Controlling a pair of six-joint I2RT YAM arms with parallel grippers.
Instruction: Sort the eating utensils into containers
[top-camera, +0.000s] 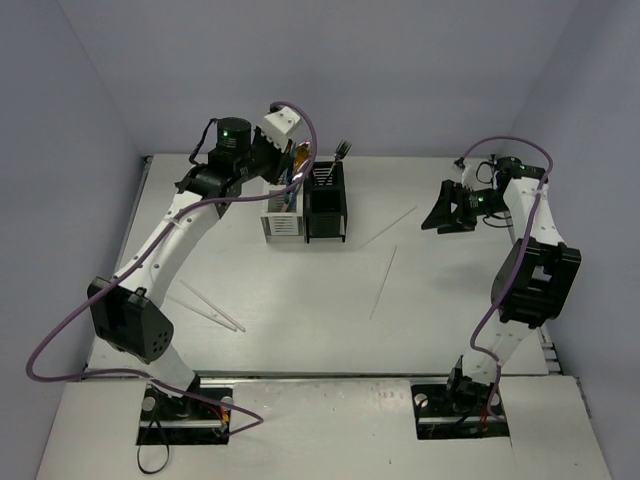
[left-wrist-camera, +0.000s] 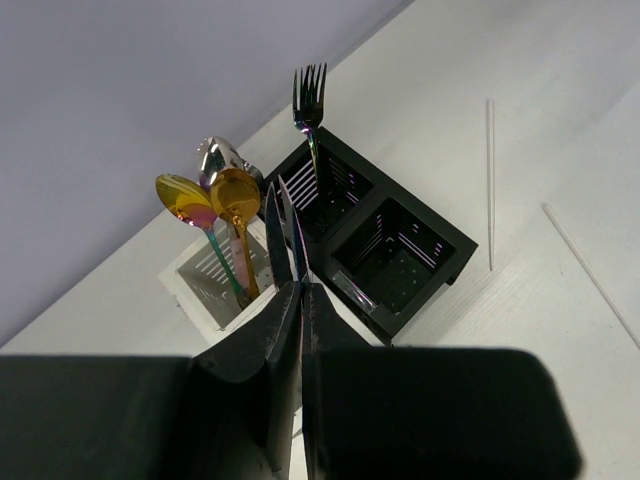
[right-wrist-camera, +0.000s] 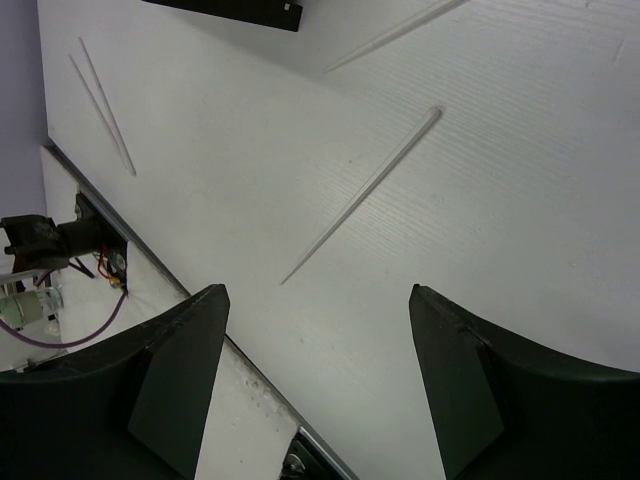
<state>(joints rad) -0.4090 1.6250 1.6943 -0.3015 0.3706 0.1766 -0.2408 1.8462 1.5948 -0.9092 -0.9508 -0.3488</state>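
Matte black left gripper (left-wrist-camera: 286, 205), slim tapered jaws pressed together on a knife, hangs over the white slotted square caddy (left-wrist-camera: 200, 290) at the table's (right-wrist-camera: 520, 150) 12 o'clock. This caddy holds glossy iridescent gold spoons (left-wrist-camera: 233, 195). A dark fork (left-wrist-camera: 309, 95) stands in the black slotted caddy (left-wrist-camera: 430, 290). The broad-fingered right gripper (right-wrist-camera: 317, 300), at 3 o'clock, gapes empty above a thin clear tapered stick (right-wrist-camera: 365, 190).
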